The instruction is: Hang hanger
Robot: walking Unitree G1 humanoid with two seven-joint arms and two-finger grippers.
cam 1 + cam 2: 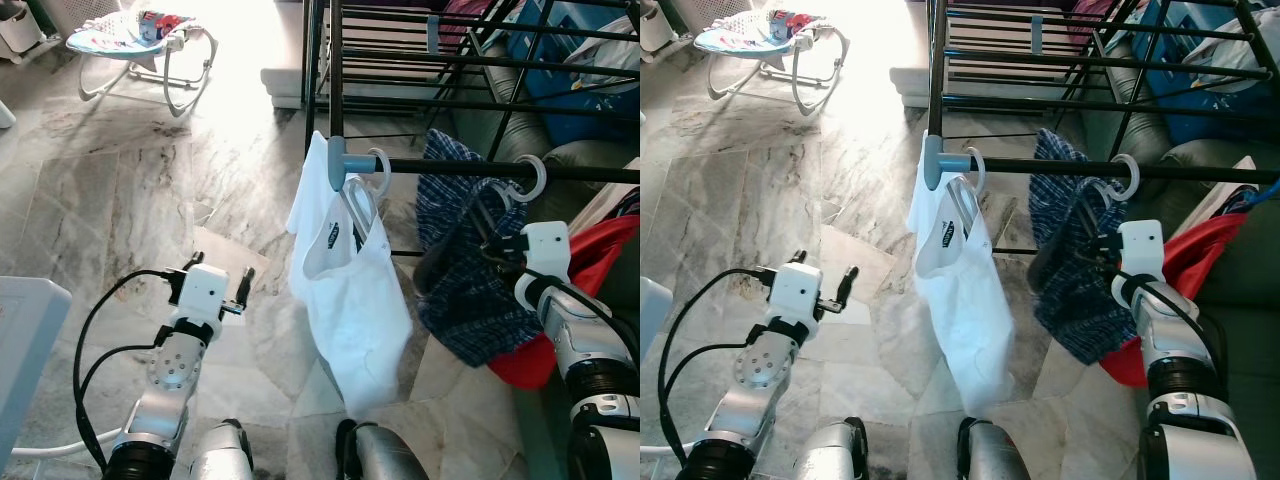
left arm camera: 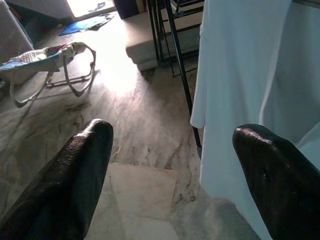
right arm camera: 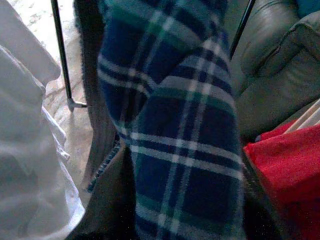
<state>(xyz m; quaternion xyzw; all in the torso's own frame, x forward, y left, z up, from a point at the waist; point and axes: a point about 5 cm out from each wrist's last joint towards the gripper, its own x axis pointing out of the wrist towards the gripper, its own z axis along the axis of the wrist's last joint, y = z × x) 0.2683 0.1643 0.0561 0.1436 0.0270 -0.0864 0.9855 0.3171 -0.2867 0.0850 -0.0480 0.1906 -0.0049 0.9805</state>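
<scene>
Right end effector (image 1: 492,243) grips plaid shirt's hanger (image 1: 520,185) (hooked on rail (image 1: 460,168)); left end effector (image 1: 218,282) apart

Blown-out glare on floor (image 1: 250,60), dim wrist views

Sunlit grey marble floor (image 1: 120,190), baby bouncer (image 1: 140,45) far off, perhaps a grey sofa (image 1: 590,160) rightward.

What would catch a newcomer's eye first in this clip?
Two garments hang side by side from the black rail of a drying rack: a white T-shirt at the rail's left end and a blue plaid shirt to its right, each on a white hanger hook. The right gripper is up against the plaid shirt, while the left gripper hovers open over the marble floor.
</scene>
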